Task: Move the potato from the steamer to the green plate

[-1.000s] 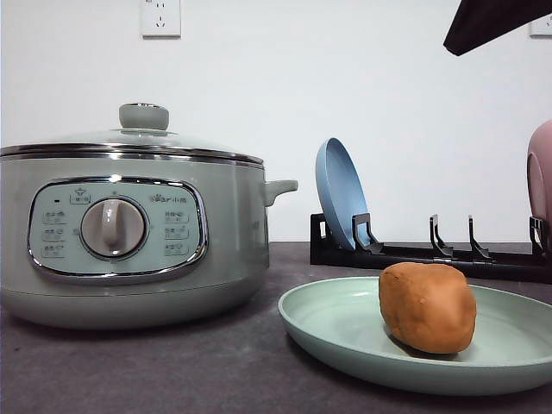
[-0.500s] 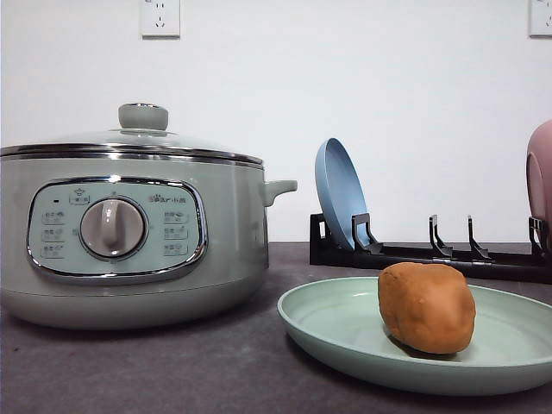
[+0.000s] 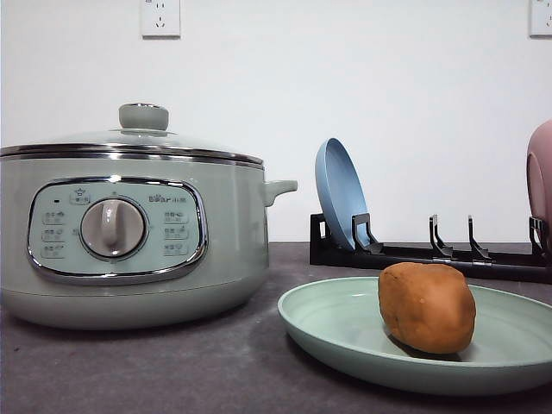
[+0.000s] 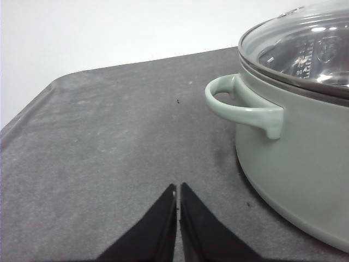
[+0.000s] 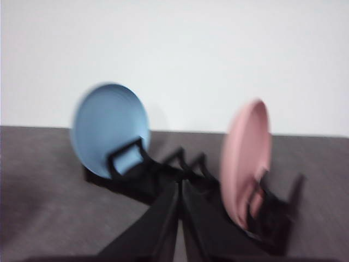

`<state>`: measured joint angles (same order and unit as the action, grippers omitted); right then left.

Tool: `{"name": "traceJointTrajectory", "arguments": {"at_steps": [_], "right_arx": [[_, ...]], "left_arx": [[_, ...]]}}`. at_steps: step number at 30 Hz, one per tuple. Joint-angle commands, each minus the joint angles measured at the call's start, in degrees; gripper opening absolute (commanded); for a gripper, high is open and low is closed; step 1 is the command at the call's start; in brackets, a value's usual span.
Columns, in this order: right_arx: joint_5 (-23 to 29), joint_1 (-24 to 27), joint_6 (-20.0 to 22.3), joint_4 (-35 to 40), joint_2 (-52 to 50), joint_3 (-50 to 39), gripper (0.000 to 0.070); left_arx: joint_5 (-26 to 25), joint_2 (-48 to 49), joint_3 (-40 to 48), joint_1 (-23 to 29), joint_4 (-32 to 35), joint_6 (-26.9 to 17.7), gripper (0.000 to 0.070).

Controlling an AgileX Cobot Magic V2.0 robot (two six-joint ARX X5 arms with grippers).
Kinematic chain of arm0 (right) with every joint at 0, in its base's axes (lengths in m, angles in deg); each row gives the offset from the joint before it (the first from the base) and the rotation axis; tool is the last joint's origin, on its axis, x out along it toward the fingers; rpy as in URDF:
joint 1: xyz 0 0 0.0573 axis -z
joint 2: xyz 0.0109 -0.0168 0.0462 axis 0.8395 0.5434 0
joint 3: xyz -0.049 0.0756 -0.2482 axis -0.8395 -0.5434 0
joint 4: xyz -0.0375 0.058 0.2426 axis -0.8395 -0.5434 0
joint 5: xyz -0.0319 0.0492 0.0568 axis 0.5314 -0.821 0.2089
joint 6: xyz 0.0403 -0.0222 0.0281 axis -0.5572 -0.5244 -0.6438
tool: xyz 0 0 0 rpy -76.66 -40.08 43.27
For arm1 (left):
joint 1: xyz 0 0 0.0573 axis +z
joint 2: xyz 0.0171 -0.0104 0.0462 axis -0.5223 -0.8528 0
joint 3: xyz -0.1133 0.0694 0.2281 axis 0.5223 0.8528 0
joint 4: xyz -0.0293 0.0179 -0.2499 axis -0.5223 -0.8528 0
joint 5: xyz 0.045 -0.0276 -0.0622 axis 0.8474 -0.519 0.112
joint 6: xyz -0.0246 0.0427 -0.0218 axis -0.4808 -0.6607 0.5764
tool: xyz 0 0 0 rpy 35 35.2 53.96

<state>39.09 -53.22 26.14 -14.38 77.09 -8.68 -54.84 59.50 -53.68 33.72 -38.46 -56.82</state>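
The orange-brown potato (image 3: pixel 428 307) lies on the pale green plate (image 3: pixel 345 332) at the front right of the table. To the left stands the sage-green steamer (image 3: pixel 129 228) with its glass lid on. In the left wrist view my left gripper (image 4: pixel 178 191) is shut with nothing in it, low over the dark table beside the steamer's side handle (image 4: pixel 242 106). The right wrist view shows my right gripper (image 5: pixel 180 188) shut and empty, facing the dish rack.
A black dish rack (image 3: pixel 431 254) stands behind the green plate, holding a blue plate (image 3: pixel 341 194) upright and a pink plate (image 3: pixel 541 181) at the right edge. The same blue plate (image 5: pixel 109 128) and pink plate (image 5: pixel 245 158) appear blurred in the right wrist view.
A dark part of the right arm at the upper right of the front view has left the picture. The potato, plate and steamer have not moved.
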Motion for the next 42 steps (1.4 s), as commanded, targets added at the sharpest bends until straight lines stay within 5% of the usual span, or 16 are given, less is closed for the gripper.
{"name": "traceJointTrajectory", "arguments": {"at_steps": [1,15,23,42], "right_arx": [[1.2,0.4,0.5,0.6,-1.6,-1.9,0.0],[1.2,1.3,0.1,0.7,-6.3,-12.6,0.0],[1.2,1.2,0.6,-5.4,-6.8,-12.8,0.0],[1.2,1.2,0.5,-4.6,-6.8,-12.7,0.0]], "left_arx": [[-0.1,0.1,1.2,0.1,-0.3,0.3,0.0003],[-0.1,0.1,1.2,0.1,-0.3,0.3,0.0003],[-0.1,0.1,1.2,0.1,-0.3,0.3,0.0003],[-0.1,0.1,1.2,0.1,-0.3,0.3,0.0003]]}}
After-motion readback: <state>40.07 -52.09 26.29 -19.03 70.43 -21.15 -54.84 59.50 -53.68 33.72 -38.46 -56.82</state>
